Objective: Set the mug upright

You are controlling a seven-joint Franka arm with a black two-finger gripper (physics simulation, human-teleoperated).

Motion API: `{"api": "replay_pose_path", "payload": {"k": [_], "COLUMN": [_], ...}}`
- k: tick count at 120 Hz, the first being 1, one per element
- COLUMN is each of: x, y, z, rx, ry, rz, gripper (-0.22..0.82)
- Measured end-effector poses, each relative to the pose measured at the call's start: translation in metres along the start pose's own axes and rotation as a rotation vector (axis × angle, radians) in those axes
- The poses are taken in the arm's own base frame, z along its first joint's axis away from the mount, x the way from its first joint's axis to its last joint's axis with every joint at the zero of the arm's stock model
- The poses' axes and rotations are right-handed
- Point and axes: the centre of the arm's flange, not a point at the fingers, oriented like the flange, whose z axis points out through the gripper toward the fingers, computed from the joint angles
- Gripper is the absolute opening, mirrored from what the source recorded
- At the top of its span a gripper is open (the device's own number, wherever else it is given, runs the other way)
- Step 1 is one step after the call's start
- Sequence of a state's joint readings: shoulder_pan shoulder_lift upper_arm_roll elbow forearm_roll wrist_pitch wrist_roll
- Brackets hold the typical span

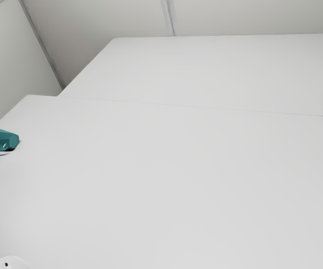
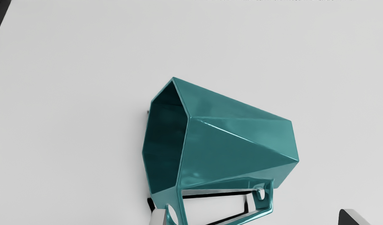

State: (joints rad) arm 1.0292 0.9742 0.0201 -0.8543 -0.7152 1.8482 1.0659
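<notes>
Teal mug (image 2: 235,143) sideways, mouth (image 2: 166,140) in wrist view

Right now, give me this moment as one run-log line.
mug: on its side on table | handle: on side nearest pincer | pincer: open, mug ungripped | upright: no

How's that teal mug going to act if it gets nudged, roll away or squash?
The mug probably won't roll freely: its flat facets and jutting handle should check it. Its crisp edges suggest a stiff body, unlikely to squash. Its glossy finish may be slippery, so it could slide on the table.
</notes>
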Motion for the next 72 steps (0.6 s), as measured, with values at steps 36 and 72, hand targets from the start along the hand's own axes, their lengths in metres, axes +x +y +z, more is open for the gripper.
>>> {"api": "replay_pose_path", "payload": {"k": [36, 72], "x": [0.007, 0.002], "y": [-0.007, -0.015], "z": [0.02, 0.037], "rx": [0.014, 0.01], "ry": [0.102, 0.178], "rz": [0.068, 0.079], "gripper": [0.6, 0.6]}}
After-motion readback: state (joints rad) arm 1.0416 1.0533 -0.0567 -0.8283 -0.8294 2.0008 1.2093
